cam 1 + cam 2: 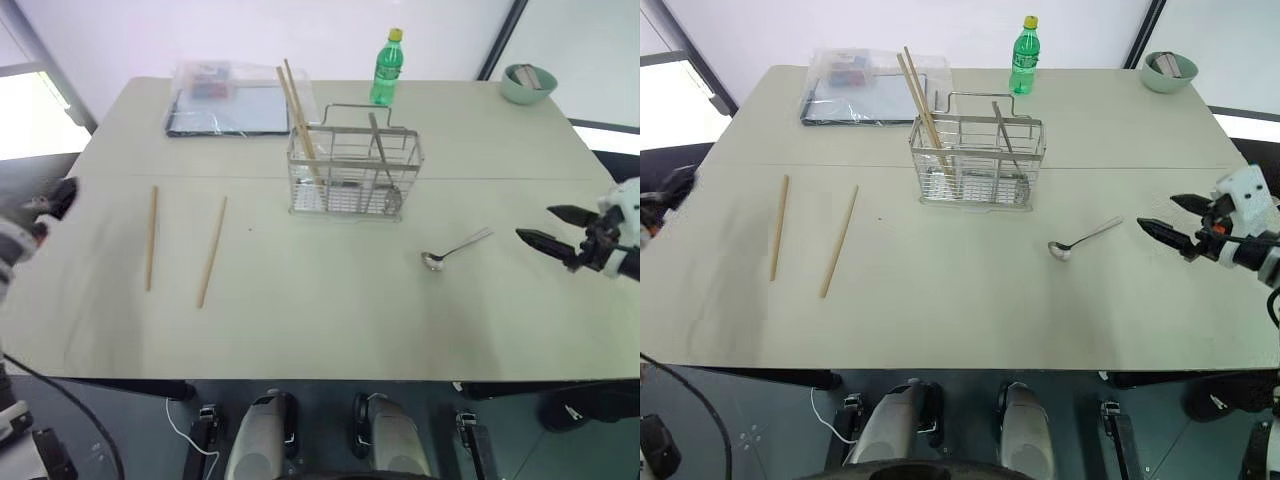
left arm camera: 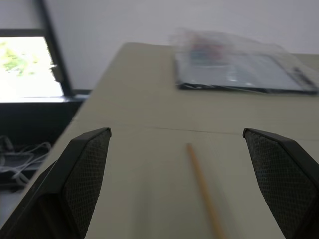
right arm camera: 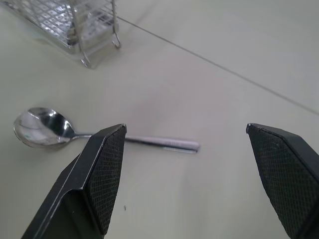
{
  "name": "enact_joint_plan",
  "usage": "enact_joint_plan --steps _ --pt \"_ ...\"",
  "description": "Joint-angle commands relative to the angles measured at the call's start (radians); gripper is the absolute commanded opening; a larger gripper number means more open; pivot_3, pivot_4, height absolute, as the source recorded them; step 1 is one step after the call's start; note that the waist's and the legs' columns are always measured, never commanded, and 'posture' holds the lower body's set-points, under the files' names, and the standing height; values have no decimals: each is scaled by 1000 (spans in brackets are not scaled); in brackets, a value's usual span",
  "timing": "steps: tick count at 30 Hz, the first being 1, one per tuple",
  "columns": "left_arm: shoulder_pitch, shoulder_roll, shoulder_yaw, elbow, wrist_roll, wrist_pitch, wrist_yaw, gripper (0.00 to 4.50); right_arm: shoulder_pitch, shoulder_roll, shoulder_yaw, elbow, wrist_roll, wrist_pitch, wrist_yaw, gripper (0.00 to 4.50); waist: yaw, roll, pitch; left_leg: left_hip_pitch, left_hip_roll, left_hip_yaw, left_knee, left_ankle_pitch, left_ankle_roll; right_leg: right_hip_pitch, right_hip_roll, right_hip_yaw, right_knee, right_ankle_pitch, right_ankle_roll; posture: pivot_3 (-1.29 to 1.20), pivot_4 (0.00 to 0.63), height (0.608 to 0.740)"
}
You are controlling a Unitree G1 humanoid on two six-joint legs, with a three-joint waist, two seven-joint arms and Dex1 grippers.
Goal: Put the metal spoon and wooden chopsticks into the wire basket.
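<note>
The wire basket (image 1: 355,172) stands upright at the table's middle back, with a pair of wooden chopsticks (image 1: 300,118) leaning in its left end and another utensil in its right end. Two more wooden chopsticks (image 1: 151,238) (image 1: 211,250) lie apart on the table at the left. The metal spoon (image 1: 455,247) lies flat to the right of the basket, bowl toward me. My right gripper (image 1: 533,223) hovers open just right of the spoon's handle (image 3: 162,144). At the table's left edge my left gripper (image 2: 177,130) is open, facing one loose chopstick (image 2: 202,184).
A green bottle (image 1: 386,68) stands behind the basket. A clear plastic bag (image 1: 225,100) with a flat, dark-edged grey item lies at the back left. A pale green bowl (image 1: 528,83) sits at the back right corner. The table (image 1: 330,320) ends close in front of me.
</note>
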Motion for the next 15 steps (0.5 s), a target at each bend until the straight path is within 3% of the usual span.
enact_joint_plan --steps 1,7,11,15 --pt "-37 107 -74 -179 -163 121 -176 4452 -155 -63 87 92 -51 -74 119 3971 -3 0 0 0 0 0 0 0 0 0 0 0 0 0 0 0 150 707" --pt "-200 179 -292 -301 -332 245 -362 4452 -476 -47 347 359 -248 -311 355 3971 -16 1 1 3 0 0 -2 1 -1 1 2 1 1 0 1 0 150 707" --pt "-372 124 -474 -296 -401 334 -430 4452 -689 26 518 568 -419 -529 448 3971 -26 1 1 4 0 1 -3 2 -2 2 2 1 1 -1 1 0 150 707" --pt "-472 53 -618 -274 -338 322 -468 4452 -832 108 662 736 -594 -738 443 3971 -28 1 1 7 -1 2 -3 4 -4 1 3 4 7 -1 1 0 150 707"
